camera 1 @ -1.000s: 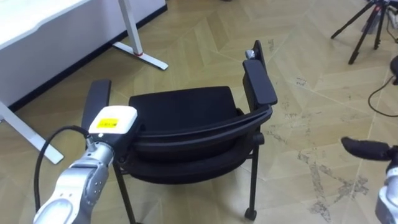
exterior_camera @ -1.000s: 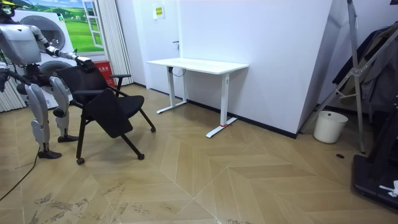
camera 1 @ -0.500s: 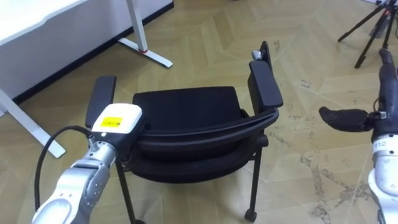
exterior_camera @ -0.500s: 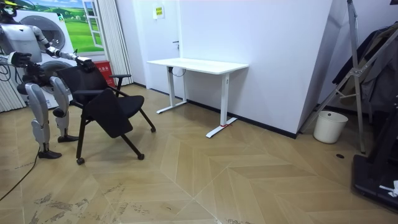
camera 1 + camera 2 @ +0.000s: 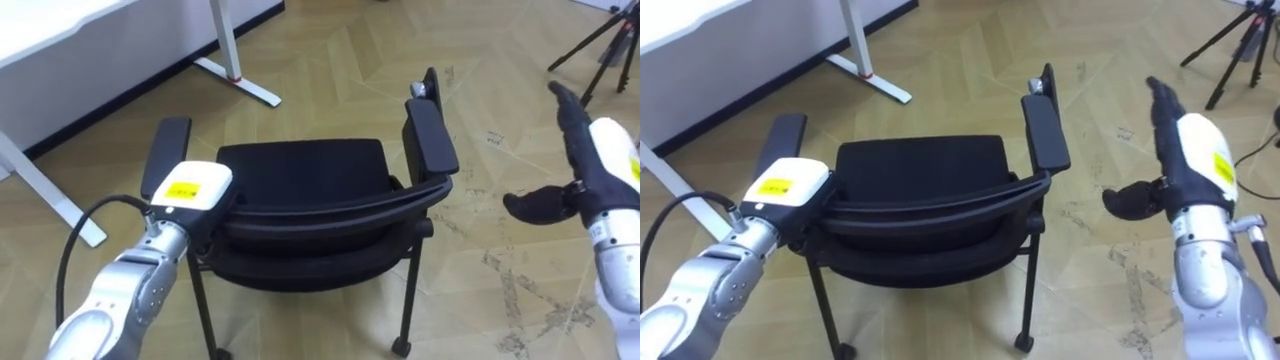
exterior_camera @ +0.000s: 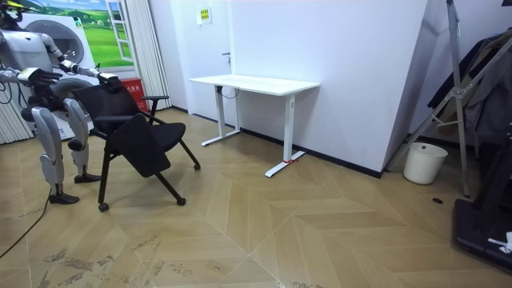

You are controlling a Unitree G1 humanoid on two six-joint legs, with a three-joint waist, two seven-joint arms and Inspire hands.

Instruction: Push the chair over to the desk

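A black chair (image 5: 310,200) with two armrests stands on castors on the wooden floor right in front of me, its seat facing away. My left hand (image 5: 190,190), with a yellow label on its back, lies on the left end of the backrest (image 5: 930,215). My right hand (image 5: 590,160) hangs in the air to the right of the right armrest (image 5: 430,135), apart from it, open, with straight fingers pointing up and the thumb spread toward the chair. In the room view I stand behind the chair (image 6: 132,136) at the room view's left.
A white desk (image 5: 60,40) on white legs stands beyond the chair at the upper left, its foot (image 5: 240,85) well apart from the chair. Dark tripod legs (image 5: 610,30) are at the upper right. The room view has a white bin (image 6: 424,162) by the far wall.
My right hand has risen from low at the right edge to beside the right armrest, its fingers now pointing up. The left hand stays on the backrest; the chair has not visibly moved.
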